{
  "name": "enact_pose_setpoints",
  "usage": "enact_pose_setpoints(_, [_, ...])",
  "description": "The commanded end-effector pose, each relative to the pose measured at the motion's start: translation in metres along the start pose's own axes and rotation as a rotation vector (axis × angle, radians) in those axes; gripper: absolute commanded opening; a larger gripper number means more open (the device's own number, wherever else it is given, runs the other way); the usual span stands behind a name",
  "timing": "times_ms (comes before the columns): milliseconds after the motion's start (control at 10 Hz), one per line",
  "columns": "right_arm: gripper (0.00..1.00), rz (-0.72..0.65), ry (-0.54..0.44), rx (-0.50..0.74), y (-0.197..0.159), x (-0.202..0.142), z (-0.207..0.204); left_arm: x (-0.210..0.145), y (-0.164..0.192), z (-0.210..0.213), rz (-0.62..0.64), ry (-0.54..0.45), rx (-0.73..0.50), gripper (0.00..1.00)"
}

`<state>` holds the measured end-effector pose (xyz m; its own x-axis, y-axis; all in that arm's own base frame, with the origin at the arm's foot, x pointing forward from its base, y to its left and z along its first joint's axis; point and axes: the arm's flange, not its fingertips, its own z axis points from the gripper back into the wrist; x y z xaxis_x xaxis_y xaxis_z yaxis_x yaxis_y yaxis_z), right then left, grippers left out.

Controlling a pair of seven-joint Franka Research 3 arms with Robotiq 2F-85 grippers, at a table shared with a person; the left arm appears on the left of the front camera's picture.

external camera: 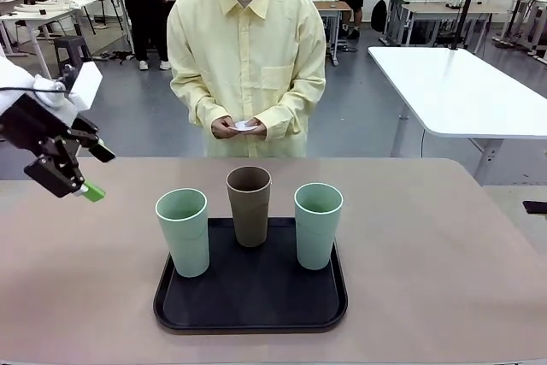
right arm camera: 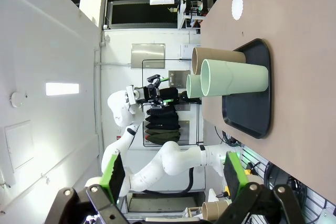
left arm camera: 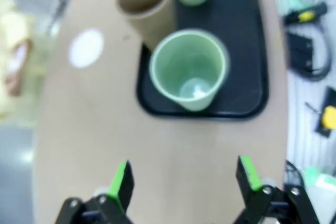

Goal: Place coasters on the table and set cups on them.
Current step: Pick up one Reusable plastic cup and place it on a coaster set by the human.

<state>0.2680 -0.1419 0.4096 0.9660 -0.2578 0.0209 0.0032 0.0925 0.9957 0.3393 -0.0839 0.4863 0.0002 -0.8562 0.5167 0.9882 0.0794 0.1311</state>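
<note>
Both released and empty, our left gripper point(external camera: 90, 173) hovers left of the tray point(external camera: 256, 297) and our right gripper point(right arm camera: 173, 174) well off it. The cups point(external camera: 249, 207) stand on the tray, we judge awaiting the coasters point(external camera: 245, 126) in the person's hands point(external camera: 224, 128) beyond it.

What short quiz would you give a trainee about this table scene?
1. How many cups stand on the black tray?
2. True or false: the left gripper is gripping a cup.
3. What do the person's hands hold? A: white coasters. B: a spoon. C: a bottle.

Key:
1. Three, two mint green and one brown.
2. False: it is open and apart from them.
3. A.
</note>
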Motion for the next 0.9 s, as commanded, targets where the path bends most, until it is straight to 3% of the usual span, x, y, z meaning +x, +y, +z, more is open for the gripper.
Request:
enact_pose_setpoints(0, [1.00, 0.003, 0.002, 0.010, 0.000, 0.000, 0.000, -0.026, 0.016, 0.007, -0.099, -0.055, -0.156, 1.00])
enact_pose_setpoints(200, [1.00, 0.003, 0.002, 0.010, 0.000, 0.000, 0.000, -0.054, 0.022, -0.002, -0.110, -0.205, -0.193, 1.00])
enact_pose_setpoints(500, [1.00, 0.003, 0.002, 0.010, 0.000, 0.000, 0.000, -0.094, 0.018, -0.036, 0.020, -0.417, -0.156, 1.00])
enact_pose_setpoints(800, [1.00, 0.003, 0.002, 0.010, 0.000, 0.000, 0.000, -0.111, 0.007, -0.070, 0.069, -0.484, -0.136, 1.00])
